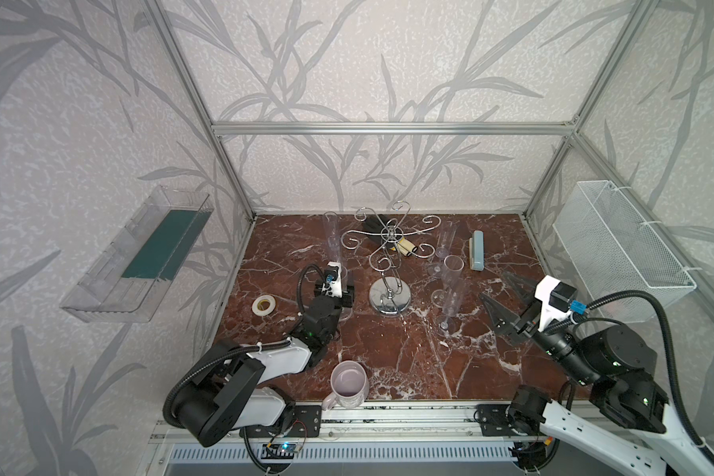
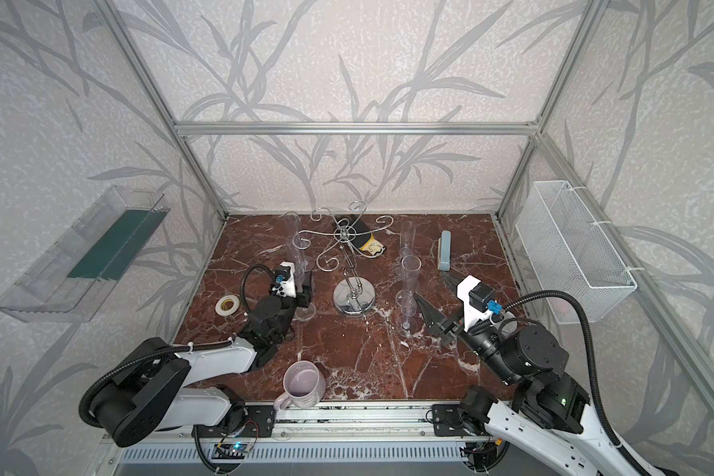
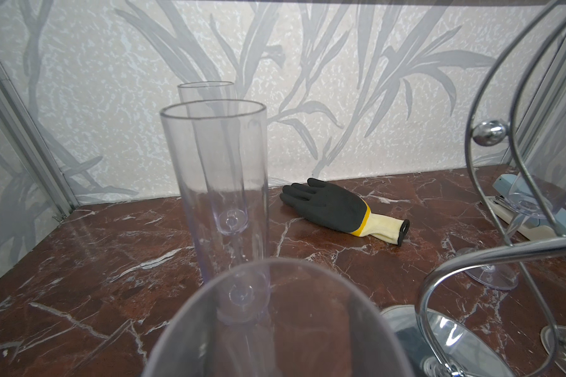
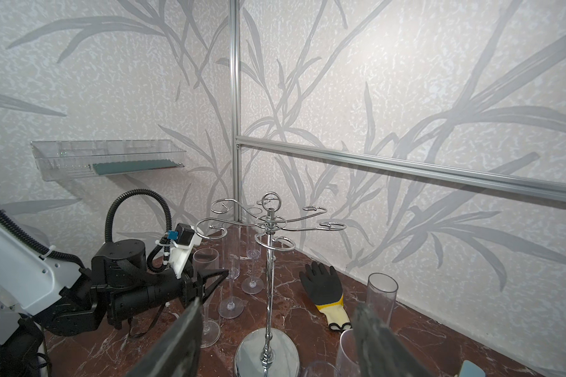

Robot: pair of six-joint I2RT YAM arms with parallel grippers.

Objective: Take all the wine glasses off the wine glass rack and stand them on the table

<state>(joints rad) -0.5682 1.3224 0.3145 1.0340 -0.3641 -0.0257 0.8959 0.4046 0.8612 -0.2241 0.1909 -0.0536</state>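
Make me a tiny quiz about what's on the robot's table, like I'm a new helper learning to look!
1. True or false: a glass hangs from the wine glass rack.
2. What lies behind the rack? A: work glove. B: spoon. C: banana.
3. Fill in: the ___ gripper is open with nothing between its fingers.

Key:
1. False: every arm is bare.
2. A.
3. The right gripper.
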